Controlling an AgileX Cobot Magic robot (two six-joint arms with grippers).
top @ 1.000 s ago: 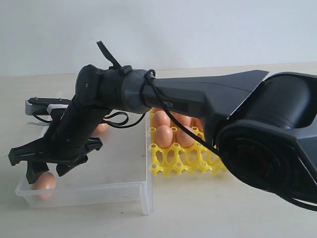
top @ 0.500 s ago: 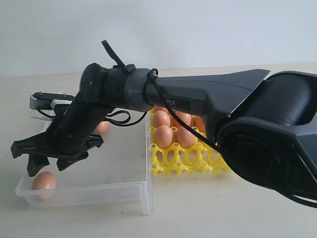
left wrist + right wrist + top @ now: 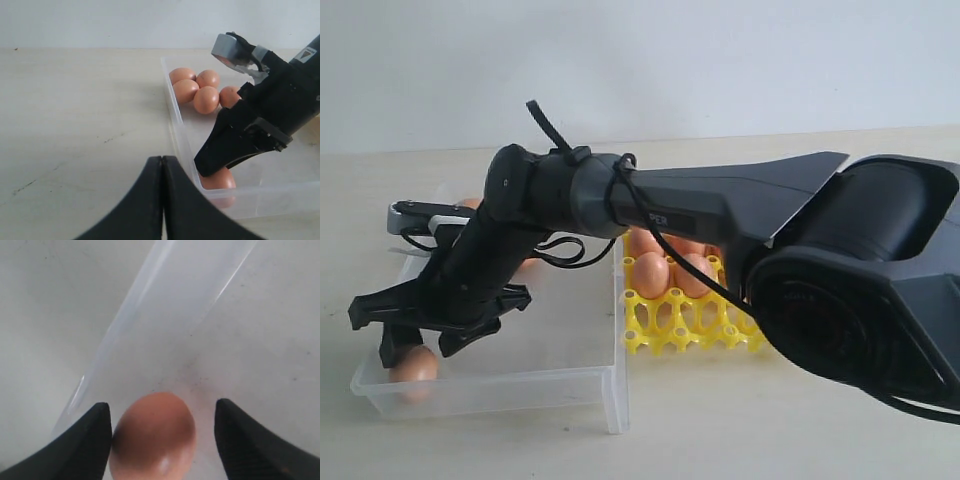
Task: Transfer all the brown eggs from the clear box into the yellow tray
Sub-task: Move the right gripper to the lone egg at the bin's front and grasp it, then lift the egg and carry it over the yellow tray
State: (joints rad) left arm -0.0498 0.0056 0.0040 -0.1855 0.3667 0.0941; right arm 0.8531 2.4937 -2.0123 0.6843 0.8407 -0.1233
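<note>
Right gripper (image 3: 420, 352) is coming back down over the lone egg (image 3: 415, 368) in the near corner of the clear box (image 3: 500, 385). Half a second ago it was riding a little higher; a second ago it was about as low as now. The egg itself has shifted slightly.

Its jaws are standing wide, one finger on each side of the egg. On one side the gap is very small, and I cannot tell whether there is contact. Reading: the pick is being re-lined and the grasp is not yet made.

Left gripper (image 3: 162, 200) is hanging over the table (image 3: 75, 125) just outside the box, jaws pressed together, holding nothing.

At least five more brown eggs (image 3: 197, 87) are lying clustered at the far end of the box. The yellow tray (image 3: 680, 325) is sitting just beside the box, with several eggs in its rear cups and the front cups empty. Task judged partway.

Writing: a small white-lettered label (image 3: 665, 217) is showing on the right forearm, too blurred to read. Nothing else legible.
</note>
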